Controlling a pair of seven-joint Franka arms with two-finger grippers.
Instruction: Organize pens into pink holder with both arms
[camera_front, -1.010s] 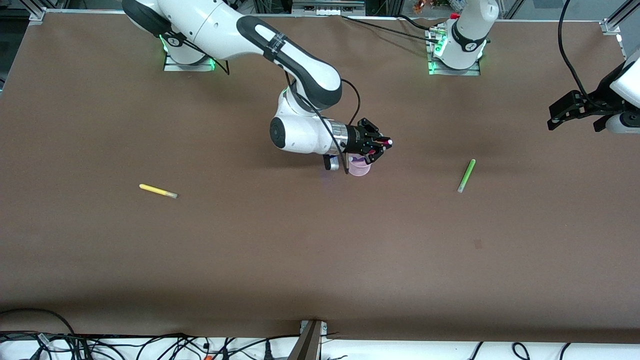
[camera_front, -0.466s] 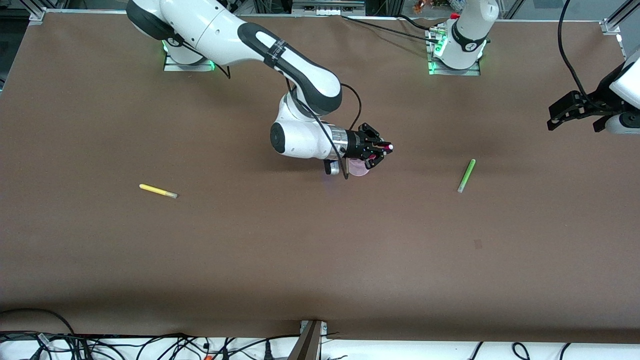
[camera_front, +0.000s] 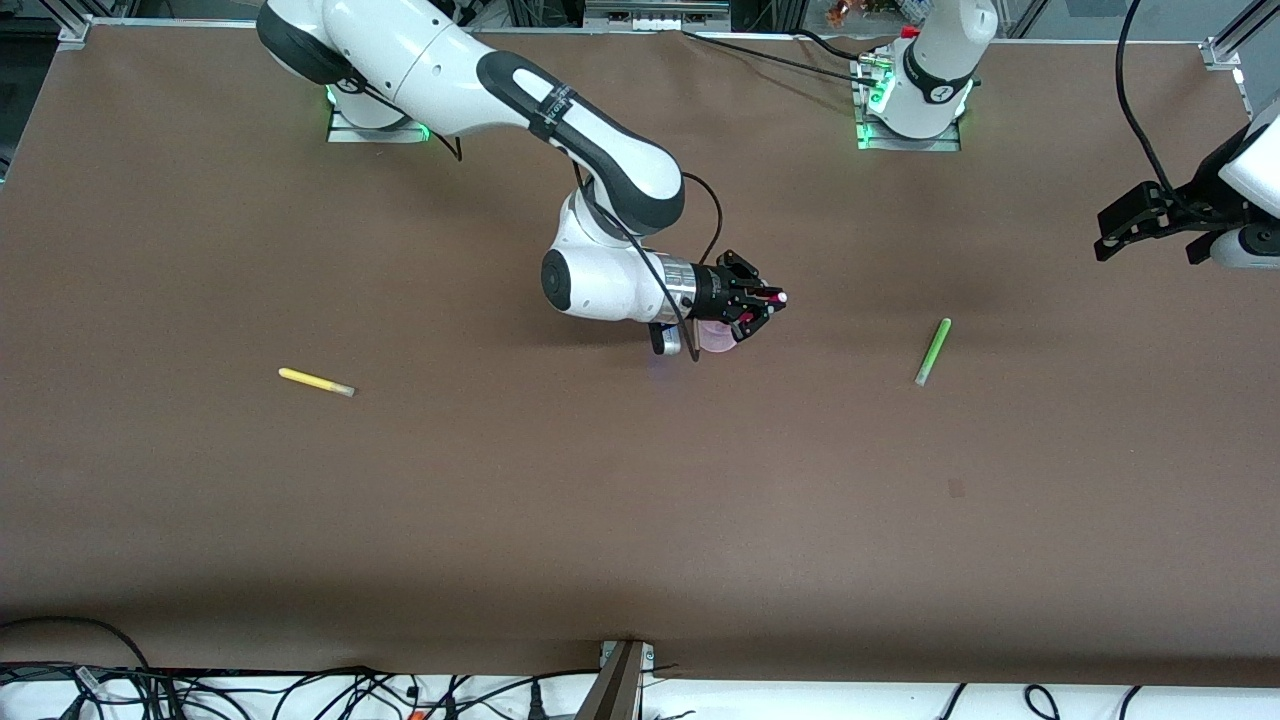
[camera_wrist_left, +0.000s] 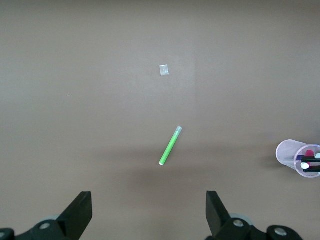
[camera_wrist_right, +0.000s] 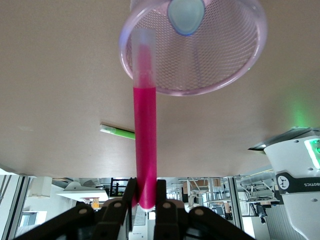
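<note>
My right gripper (camera_front: 760, 306) is shut on the magenta-pink pen (camera_front: 772, 296) and is tilted over the pink holder (camera_front: 716, 340), which it partly hides. In the right wrist view the gripper (camera_wrist_right: 145, 192) holds the pen (camera_wrist_right: 145, 140), and the pen's pale end reaches into the holder's mouth (camera_wrist_right: 235, 60). Another pen's pale end (camera_wrist_right: 186, 15) shows inside; it looks like the purple one. The light green pen (camera_front: 932, 352) lies toward the left arm's end. The yellow pen (camera_front: 316, 382) lies toward the right arm's end. My left gripper (camera_front: 1140, 220) waits open and empty.
In the left wrist view the open left gripper (camera_wrist_left: 148, 215) looks down on the green pen (camera_wrist_left: 170, 146), a small pale patch (camera_wrist_left: 164, 70) on the brown table, and the holder (camera_wrist_left: 292, 152). Cables hang along the table's front edge (camera_front: 300, 690).
My right gripper has come down a little with the magenta pen and now covers more of the holder. The left arm and the loose pens have not moved.
</note>
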